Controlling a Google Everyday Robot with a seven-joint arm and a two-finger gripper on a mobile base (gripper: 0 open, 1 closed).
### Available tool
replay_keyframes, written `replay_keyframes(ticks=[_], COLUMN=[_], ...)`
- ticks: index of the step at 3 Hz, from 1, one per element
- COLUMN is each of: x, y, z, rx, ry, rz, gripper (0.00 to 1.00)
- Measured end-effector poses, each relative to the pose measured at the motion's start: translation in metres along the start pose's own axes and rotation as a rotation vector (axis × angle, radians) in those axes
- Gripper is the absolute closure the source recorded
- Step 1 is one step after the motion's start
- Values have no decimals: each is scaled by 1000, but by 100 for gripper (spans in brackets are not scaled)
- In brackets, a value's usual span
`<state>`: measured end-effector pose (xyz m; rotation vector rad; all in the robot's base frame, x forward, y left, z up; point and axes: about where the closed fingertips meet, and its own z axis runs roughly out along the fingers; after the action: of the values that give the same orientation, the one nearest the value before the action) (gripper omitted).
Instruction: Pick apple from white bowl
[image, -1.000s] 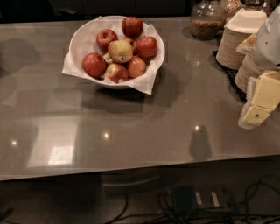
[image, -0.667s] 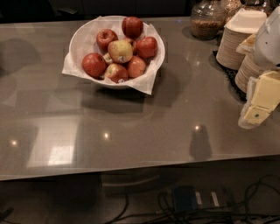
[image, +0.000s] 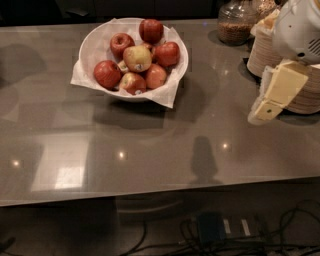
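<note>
The pale yellow-green apple (image: 137, 57) lies on top in the middle of the white bowl (image: 94, 44), with several red apples around it. The bowl is lined with a white napkin whose corners hang over the rim, and it stands at the far left-centre of the grey table (image: 150, 150). My gripper (image: 263, 111) hangs at the right edge of the view, above the table and well to the right of the bowl, pointing down and to the left. It holds nothing that I can see.
Stacks of upside-down white paper bowls stand at the far right, behind my gripper. A glass jar with brown contents (image: 235, 24) stands at the back right. Cables and a power strip (image: 225, 229) lie on the floor beyond the table's near edge.
My gripper has moved left and a little up, toward the bowl. The bowl and the apples have not moved.
</note>
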<state>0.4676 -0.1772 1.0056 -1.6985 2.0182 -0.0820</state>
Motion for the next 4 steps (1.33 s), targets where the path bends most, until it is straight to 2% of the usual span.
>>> replay_keyframes(ticks=[1, 2, 3, 4], x=[-38, -71, -120, -165], y=[-23, -42, -64, -78], z=[6, 15, 32, 53], rx=[47, 60, 37, -3], ry=[-119, -208, -294, -343], rz=[-37, -70, -134, -197], gripper=[0, 0, 0, 0])
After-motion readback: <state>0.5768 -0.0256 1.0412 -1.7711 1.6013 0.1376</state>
